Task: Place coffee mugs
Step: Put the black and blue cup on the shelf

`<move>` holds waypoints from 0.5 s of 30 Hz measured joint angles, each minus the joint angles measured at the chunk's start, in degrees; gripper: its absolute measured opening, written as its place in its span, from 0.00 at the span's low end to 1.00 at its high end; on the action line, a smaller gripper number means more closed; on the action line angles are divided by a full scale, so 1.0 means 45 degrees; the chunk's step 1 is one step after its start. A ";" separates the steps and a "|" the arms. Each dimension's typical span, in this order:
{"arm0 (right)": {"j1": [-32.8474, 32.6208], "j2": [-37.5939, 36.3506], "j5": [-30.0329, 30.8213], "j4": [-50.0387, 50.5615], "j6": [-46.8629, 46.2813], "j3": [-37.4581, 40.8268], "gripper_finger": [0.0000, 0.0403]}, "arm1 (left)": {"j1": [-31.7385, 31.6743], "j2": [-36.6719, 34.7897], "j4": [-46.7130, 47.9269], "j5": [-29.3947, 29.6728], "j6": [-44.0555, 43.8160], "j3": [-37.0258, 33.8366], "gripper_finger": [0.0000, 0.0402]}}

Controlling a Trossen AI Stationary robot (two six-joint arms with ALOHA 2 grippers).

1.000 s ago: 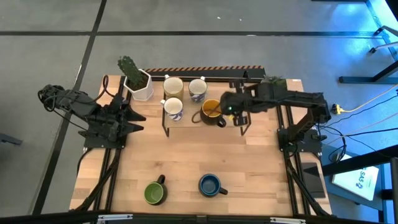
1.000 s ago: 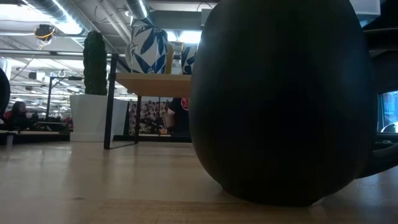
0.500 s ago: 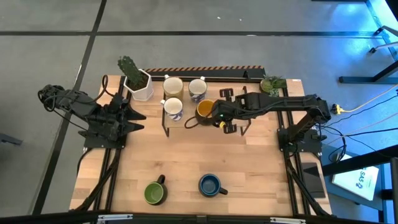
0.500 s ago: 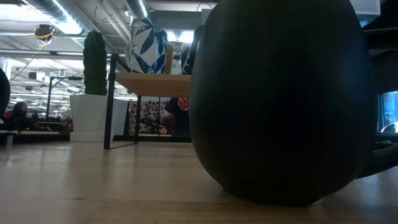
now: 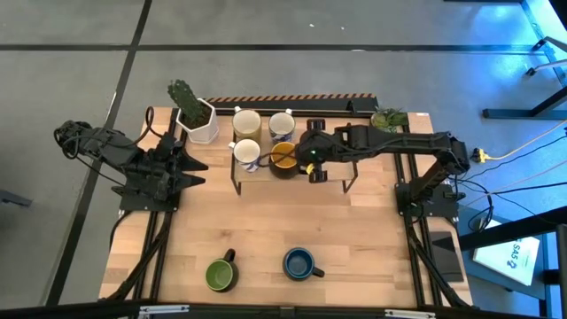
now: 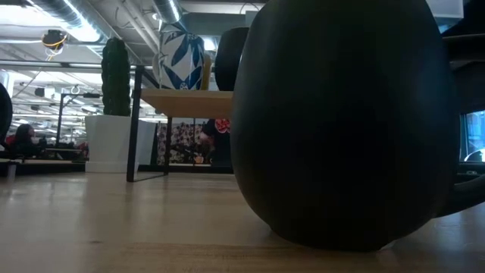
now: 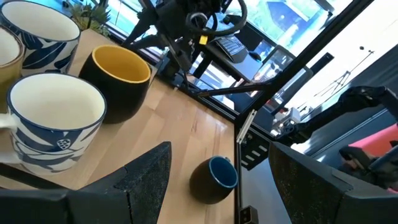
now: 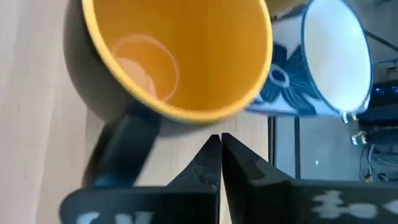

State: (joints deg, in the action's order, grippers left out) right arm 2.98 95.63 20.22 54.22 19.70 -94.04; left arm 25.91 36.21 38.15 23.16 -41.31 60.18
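A white hexagonal pot with a cactus [image 5: 197,113] stood at the wooden table's [image 5: 266,230] back left beside a small black-legged wooden shelf [image 5: 301,182], a leafy potted plant [image 5: 388,119] sat at the back right corner, and a black-and-yellow striped strip [image 5: 292,98] ran along the back edge.

Wide bare table [image 5: 266,226] mid-board, green mug [image 5: 221,274] and blue mug [image 5: 299,264] near front edge, crowded shelf [image 5: 292,177] behind
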 joint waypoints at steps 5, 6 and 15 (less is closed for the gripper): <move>0.0000 -0.0613 0.0323 0.0146 -0.0432 -0.0024 0.00 | -0.0002 0.0005 -0.0005 0.0123 0.0227 0.0000 0.65; -0.0072 -0.0753 0.0314 0.0269 -0.0635 -0.0024 0.00 | -0.0001 0.0005 0.0000 0.0129 0.0227 0.0000 0.65; -0.1684 -0.2621 -0.0844 0.0789 -0.2364 -0.0034 0.00 | -0.0002 0.0000 -0.0008 -0.0053 -0.0678 0.0000 0.65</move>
State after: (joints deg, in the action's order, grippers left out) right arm -4.60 83.83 16.42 57.77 9.06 -94.19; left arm 25.90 36.21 38.11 22.92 -44.37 60.18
